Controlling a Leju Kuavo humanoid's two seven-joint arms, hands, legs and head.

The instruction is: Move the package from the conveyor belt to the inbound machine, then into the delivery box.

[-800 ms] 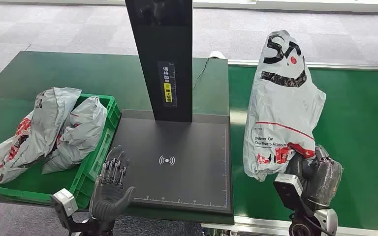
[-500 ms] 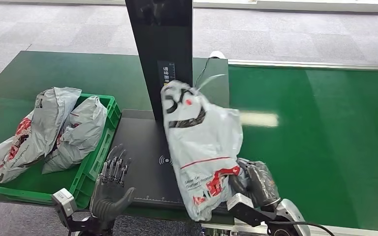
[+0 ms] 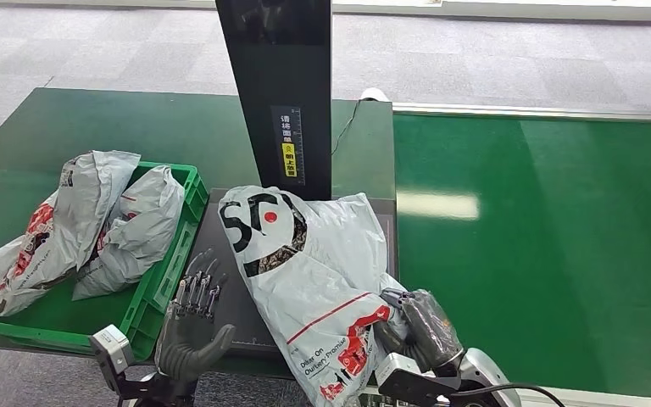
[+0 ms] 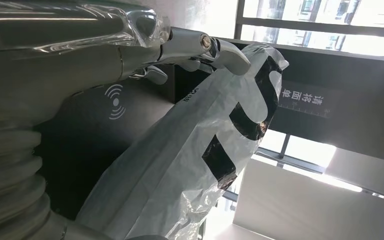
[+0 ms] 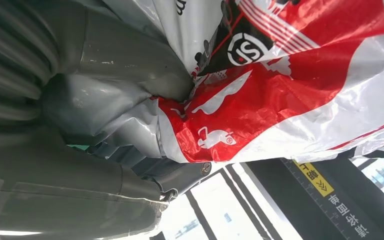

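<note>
Head view: the package is laid across the inbound machine plate, presumably for scanning, its red-printed end gripped by the right hand, while the left hand is held empty, fingers apart, beside the delivery box.

The package lies on the inbound machine, between the delivery box and conveyor belt.

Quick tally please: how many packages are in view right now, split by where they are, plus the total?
In the green delivery box: 2, left package and right package
On the inbound machine, held by the right hand: 1, SF package
Total: 3
</note>
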